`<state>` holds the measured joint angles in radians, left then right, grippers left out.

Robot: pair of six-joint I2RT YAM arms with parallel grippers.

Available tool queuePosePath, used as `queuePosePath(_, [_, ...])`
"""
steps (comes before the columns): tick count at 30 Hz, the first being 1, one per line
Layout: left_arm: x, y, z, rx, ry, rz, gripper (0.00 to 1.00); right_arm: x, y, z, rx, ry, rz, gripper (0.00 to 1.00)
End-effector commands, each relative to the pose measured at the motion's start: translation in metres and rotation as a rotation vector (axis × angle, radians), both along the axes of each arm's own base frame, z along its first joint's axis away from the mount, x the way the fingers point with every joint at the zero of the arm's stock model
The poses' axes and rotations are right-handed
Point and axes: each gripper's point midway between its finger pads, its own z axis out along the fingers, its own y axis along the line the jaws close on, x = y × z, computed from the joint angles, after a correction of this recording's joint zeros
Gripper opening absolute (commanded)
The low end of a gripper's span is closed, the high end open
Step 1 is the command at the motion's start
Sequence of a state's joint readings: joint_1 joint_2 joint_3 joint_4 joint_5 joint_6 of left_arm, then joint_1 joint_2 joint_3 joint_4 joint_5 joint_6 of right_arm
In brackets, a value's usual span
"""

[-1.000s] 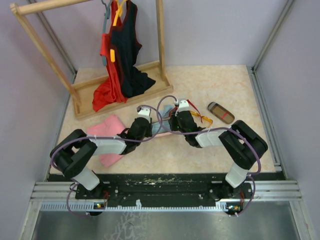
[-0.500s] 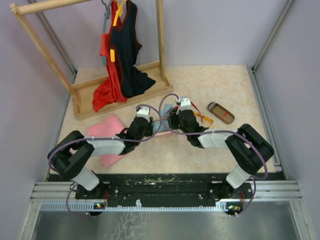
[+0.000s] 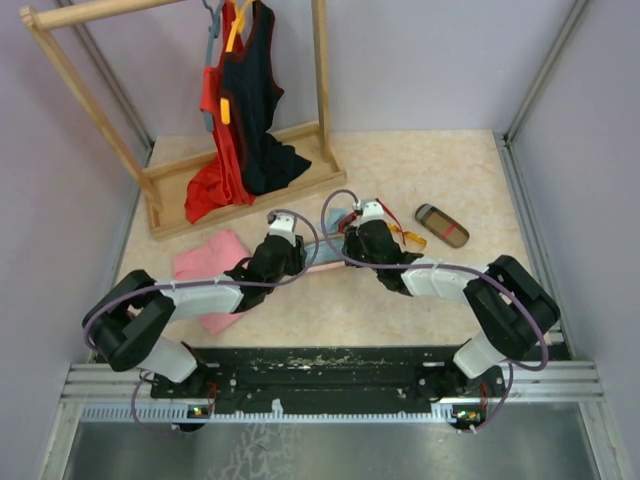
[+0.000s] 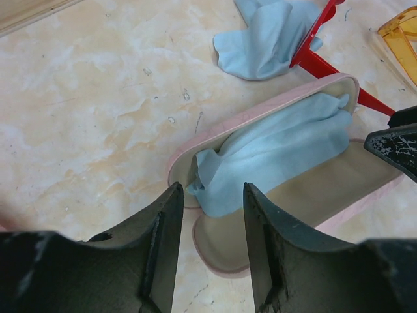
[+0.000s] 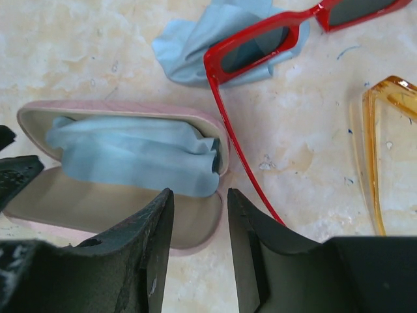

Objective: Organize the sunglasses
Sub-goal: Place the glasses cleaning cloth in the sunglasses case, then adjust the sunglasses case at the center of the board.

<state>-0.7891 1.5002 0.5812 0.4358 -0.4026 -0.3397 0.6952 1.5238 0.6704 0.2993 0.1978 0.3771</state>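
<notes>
The red-framed sunglasses [image 5: 260, 42] with dark lenses lie on the table, one arm stretched past the open pink case [image 5: 195, 225]. They partly rest on a loose light blue cloth [image 5: 189, 49]. The orange-yellow sunglasses [image 5: 381, 130] lie to their right. A second blue cloth [image 5: 130, 163] fills the case's upper half. My right gripper [image 5: 200, 195] is open and empty above the case's right end. My left gripper [image 4: 212, 190] is open and empty above the case's [image 4: 228, 244] left end, with the cloth [image 4: 273, 153] beyond it. In the top view both grippers [image 3: 283, 232] [image 3: 367, 222] meet over the case [image 3: 322, 262].
A brown red-striped case [image 3: 441, 225] lies closed at the right. A pink cloth [image 3: 208, 262] lies under my left arm. A wooden clothes rack [image 3: 240, 195] with red and black garments stands at the back left. Pale lavender walls close in the table.
The right gripper has moved a little to the right; the left arm has stretched out further. The case and glasses have not visibly moved.
</notes>
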Motion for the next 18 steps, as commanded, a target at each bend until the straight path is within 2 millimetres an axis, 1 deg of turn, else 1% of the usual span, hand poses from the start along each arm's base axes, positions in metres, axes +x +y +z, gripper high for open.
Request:
queuePosePath(1, [-0.006,0.003,0.013,-0.04,-0.004,-0.007,0.48,0.008,-0.001,0.026,0.016,0.005,-0.028,0.39])
queuePosePath(9, [-0.013,0.011,0.028,-0.073,-0.002,0.017,0.5,0.005,-0.012,0.037,-0.015,0.038,-0.058,0.39])
queuePosePath(12, [-0.014,0.014,0.03,-0.081,0.021,0.044,0.49,0.003,-0.017,0.042,-0.021,0.04,-0.074,0.39])
queuePosePath(14, [-0.018,0.019,0.028,-0.086,0.05,0.067,0.47,0.003,-0.019,0.043,-0.033,0.056,-0.075,0.38])
queuePosePath(16, [-0.023,0.025,0.028,-0.098,0.072,0.091,0.46,0.003,-0.019,0.045,-0.045,0.072,-0.062,0.35])
queuePosePath(18, [-0.03,0.031,0.025,-0.1,0.095,0.107,0.46,0.005,-0.013,0.047,-0.049,0.074,-0.031,0.33])
